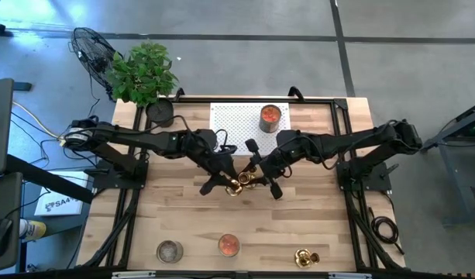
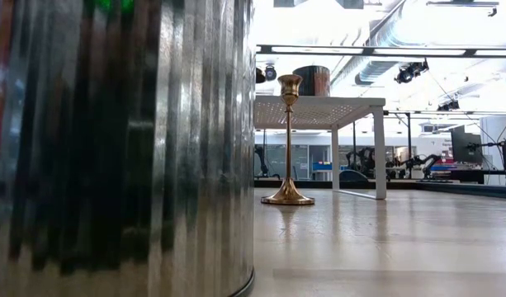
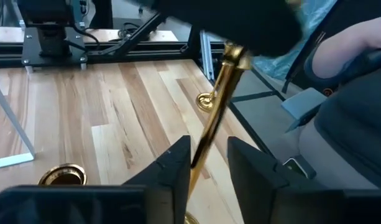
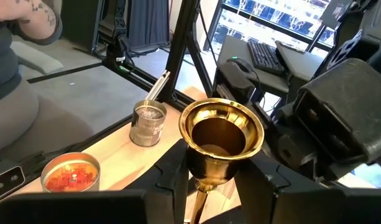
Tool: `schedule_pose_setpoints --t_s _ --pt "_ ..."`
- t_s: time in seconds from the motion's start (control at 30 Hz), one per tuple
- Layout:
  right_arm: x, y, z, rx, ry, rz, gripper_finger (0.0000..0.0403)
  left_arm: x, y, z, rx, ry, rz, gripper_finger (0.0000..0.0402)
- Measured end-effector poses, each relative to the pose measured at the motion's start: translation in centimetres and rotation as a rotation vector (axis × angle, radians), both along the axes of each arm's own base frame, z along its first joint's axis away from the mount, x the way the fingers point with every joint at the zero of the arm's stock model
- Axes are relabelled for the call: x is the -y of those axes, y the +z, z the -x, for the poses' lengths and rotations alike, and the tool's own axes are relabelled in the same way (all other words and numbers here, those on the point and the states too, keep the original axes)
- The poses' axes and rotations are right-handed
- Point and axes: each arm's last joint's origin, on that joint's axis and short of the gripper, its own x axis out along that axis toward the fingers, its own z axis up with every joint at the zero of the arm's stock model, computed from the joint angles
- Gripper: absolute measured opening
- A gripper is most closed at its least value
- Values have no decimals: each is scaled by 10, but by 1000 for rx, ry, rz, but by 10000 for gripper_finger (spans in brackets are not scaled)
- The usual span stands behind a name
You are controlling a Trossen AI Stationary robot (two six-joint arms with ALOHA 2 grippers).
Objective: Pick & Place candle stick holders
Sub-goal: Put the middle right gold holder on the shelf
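The left gripper (image 1: 224, 184) is in the middle of the wooden table (image 1: 299, 221), and its two fingers (image 3: 171, 168) are closing around the thin stem of a gold candle stick holder (image 3: 216, 106). Just to its right, the right gripper (image 1: 260, 180) squeezes the same candle stick holder right under its shiny cup, and only that gripper holds it so far. One more candle stick holder sits at the near edge, right of a glass jar (image 1: 229, 245) and a metal tin (image 1: 170, 250).

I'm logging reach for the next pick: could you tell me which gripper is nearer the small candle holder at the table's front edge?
Right. The right gripper sits mid-table, closer to the small candle holder; the left gripper is farther over to the left.
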Motion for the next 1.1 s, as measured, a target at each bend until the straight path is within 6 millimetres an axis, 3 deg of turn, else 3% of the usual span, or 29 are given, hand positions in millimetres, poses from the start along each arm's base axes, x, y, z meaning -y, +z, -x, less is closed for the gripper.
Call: schedule_pose_setpoints --t_s 0.47,0.8,1.1 --pt "0 -1 0 -15 6 -8 98 1 -13 -12 -7 -19 -2 10" --pt "0 0 0 -14 -10 -24 104 1 -12 -12 3 -33 11 18" --pt "-6 1 0 -9 -101 -40 162 1 -12 -12 -1 -28 18 12"
